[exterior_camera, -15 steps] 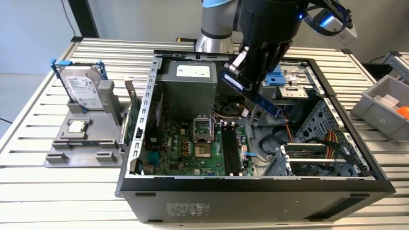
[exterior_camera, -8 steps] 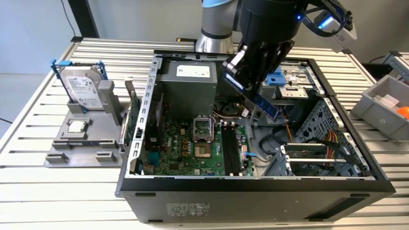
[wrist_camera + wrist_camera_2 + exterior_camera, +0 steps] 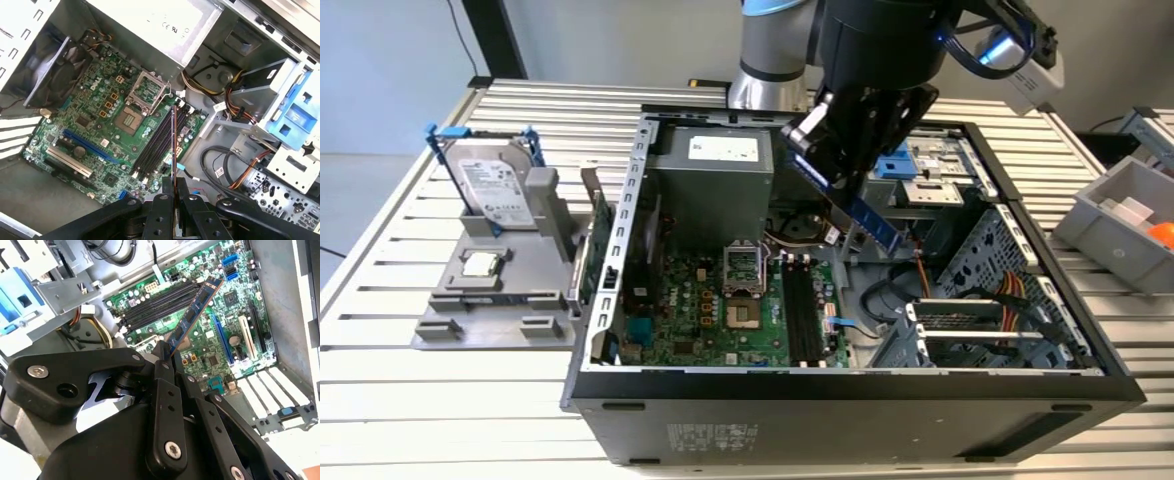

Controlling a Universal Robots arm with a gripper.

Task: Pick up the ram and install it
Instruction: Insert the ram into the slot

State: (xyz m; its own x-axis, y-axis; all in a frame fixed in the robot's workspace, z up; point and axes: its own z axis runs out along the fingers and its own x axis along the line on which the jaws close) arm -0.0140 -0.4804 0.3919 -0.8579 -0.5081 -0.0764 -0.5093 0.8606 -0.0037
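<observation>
While aloft over the green motherboard, a thin flat blue ram tight in the black gripper.

Motherboard under ram (in case)

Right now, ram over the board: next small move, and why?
Probably turn it to line up with the slots before lowering: the tool is shut on the ram, which hangs above the black slots, not in one, and lies at an angle to them in the wrist views.
</observation>
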